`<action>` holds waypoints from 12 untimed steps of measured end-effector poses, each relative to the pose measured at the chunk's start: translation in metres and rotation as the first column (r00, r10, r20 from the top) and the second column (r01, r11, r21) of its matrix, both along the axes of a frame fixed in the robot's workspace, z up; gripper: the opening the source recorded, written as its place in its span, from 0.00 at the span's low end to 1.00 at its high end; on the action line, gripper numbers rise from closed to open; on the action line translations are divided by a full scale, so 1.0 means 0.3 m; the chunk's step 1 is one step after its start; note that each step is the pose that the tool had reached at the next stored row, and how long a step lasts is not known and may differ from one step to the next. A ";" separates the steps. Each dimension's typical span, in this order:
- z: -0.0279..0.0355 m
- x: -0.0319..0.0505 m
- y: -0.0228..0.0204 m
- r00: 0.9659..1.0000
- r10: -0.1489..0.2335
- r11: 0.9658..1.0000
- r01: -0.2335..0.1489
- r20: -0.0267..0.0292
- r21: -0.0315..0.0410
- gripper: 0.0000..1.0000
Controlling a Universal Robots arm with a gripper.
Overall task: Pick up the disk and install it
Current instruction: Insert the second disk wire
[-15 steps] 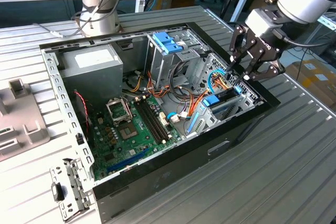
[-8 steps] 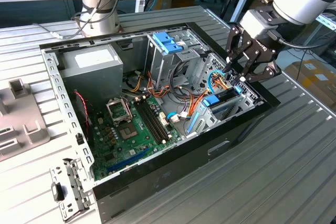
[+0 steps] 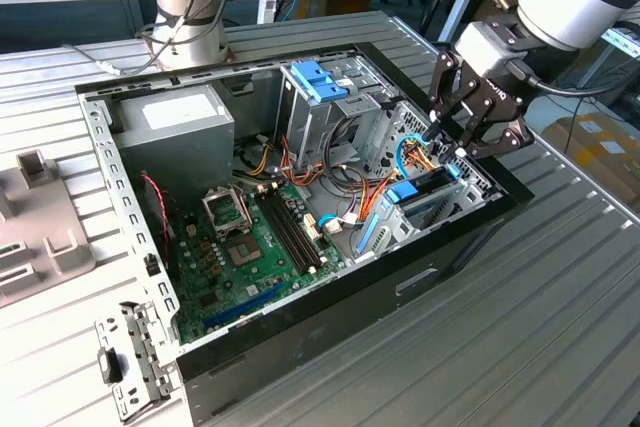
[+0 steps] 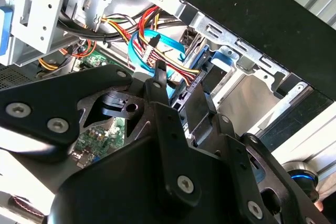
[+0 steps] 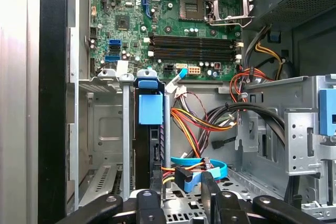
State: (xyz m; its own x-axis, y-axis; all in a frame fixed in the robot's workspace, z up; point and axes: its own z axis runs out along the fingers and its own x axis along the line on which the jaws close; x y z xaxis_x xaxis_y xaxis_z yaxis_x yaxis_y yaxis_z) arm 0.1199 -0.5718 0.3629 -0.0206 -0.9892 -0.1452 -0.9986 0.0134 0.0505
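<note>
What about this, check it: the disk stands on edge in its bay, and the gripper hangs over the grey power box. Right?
No. The disk does stand on edge in its bay, but the gripper hangs over that bay, not the grey power box across the case, as the exterior view shows.

Ribbed metal table (image 3: 560, 277) carries open computer case (image 3: 340, 297), grey tray (image 3: 35, 227), bracket (image 3: 130, 362).

Gripper (image 3: 462, 143) hovers over disk (image 3: 432, 194); disk seated in computer case (image 3: 330, 297).
</note>
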 end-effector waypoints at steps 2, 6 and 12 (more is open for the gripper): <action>0.000 0.000 0.000 1.000 0.000 1.000 0.000 0.000 0.000 0.42; 0.000 0.000 0.000 1.000 0.000 1.000 0.000 0.000 0.000 0.27; 0.000 0.000 0.000 1.000 0.000 1.000 0.000 0.000 0.000 0.16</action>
State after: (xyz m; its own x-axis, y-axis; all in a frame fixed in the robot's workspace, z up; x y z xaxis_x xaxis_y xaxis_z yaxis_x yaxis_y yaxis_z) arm 0.1199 -0.5718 0.3629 -0.0206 -0.9892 -0.1450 -0.9986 0.0134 0.0505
